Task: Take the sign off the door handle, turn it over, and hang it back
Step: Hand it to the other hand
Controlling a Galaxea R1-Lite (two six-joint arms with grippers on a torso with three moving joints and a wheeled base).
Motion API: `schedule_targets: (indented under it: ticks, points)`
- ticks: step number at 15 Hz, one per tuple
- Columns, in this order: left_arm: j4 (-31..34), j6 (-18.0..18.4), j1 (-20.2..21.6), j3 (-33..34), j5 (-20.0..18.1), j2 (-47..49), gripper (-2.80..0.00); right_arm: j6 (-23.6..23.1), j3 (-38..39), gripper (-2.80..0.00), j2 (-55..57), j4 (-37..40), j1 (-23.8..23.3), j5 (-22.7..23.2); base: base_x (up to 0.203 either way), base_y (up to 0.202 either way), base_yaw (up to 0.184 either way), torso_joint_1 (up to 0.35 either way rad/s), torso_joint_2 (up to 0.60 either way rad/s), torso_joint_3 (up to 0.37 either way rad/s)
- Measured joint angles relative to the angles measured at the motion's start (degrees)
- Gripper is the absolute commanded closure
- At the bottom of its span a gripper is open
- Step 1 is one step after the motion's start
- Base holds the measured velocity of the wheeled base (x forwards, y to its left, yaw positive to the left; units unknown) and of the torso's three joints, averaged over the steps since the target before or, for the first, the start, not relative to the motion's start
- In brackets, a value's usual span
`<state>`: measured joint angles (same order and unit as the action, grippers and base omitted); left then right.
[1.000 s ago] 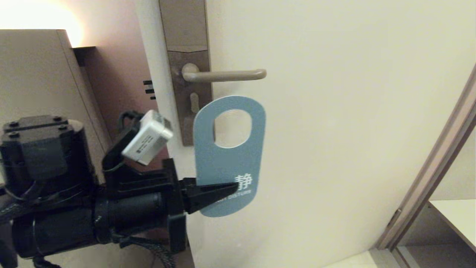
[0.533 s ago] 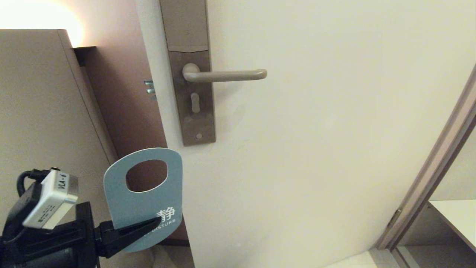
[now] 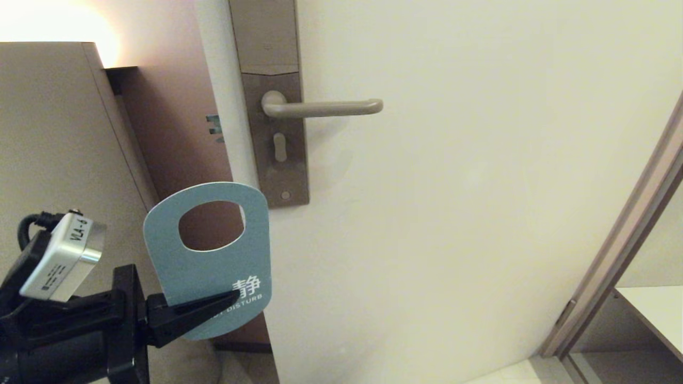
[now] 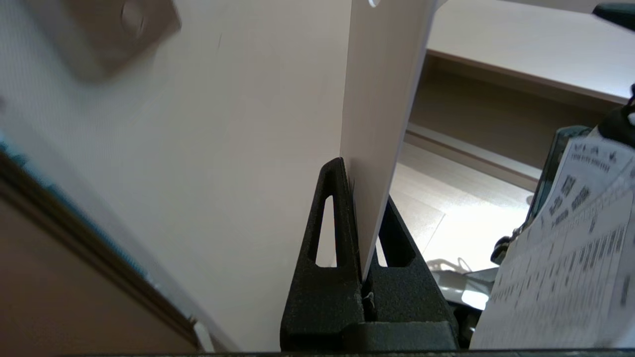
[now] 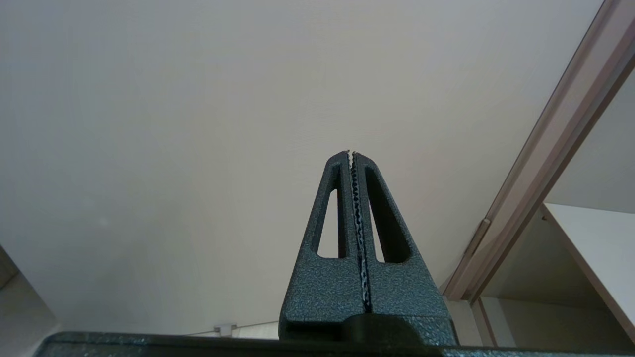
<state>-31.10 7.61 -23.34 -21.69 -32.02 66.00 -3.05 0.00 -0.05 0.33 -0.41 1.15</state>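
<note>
Head view: the sign (image 3: 208, 261), clamped by the left gripper (image 3: 200, 309), has come off the door handle (image 3: 320, 108) and sits lower left, blue side showing; flipping comes next. Left wrist view: jaws pinch its edge. Right wrist view: the right gripper (image 5: 352, 153) is clenched, empty.

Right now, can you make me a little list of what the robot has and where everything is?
sign: off the handle, blue side toward the head camera, upright
held by: left claw, shut on the sign's lower end
door handle: bare, level, up and right of the sign
right claw: shut, empty, pointing at the door
still to do: turn the sign over, hang it back
</note>
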Motion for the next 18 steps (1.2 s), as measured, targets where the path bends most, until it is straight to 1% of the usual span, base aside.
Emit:
schedule_targets:
  ticks: [3,5,7,10,12,15,18]
  points:
    - [0.04,-0.09,-1.04,-3.38,0.00,3.16,0.00,0.01,0.00,0.00,0.00,0.00,0.00,0.00,0.000,0.000,0.000,0.000,0.00,0.000]
    - [0.07,-0.09,-1.62,-3.72,-0.01,4.14,0.00,0.00,0.00,0.00,0.00,0.01,0.01,0.03,0.000,0.000,0.000,0.000,0.00,0.000]
    - [0.01,-0.09,-1.51,-2.40,0.02,3.76,0.00,0.00,0.00,0.00,0.00,0.00,0.04,0.01,0.000,0.000,0.000,0.000,0.00,0.000]
    - [0.04,0.13,0.23,0.39,0.05,1.42,0.00,0.00,0.00,0.00,0.00,0.02,0.00,0.00,0.000,0.000,0.000,0.000,0.00,0.000]
    - [-0.04,-0.15,0.79,0.37,0.00,0.67,0.00,0.00,0.00,0.00,0.00,0.00,0.00,0.01,0.000,0.000,0.000,0.000,0.00,0.000]
    - [-0.11,-0.51,-0.06,-3.18,-0.11,1.83,0.00,0.00,0.00,0.00,0.00,0.02,0.00,0.04,0.000,0.000,0.000,0.000,0.00,0.000]
    - [-0.24,-2.78,-3.81,-8.89,-0.16,5.21,0.00,0.00,0.00,0.00,0.00,0.00,0.00,0.02,0.000,0.000,0.000,0.000,0.00,0.000]
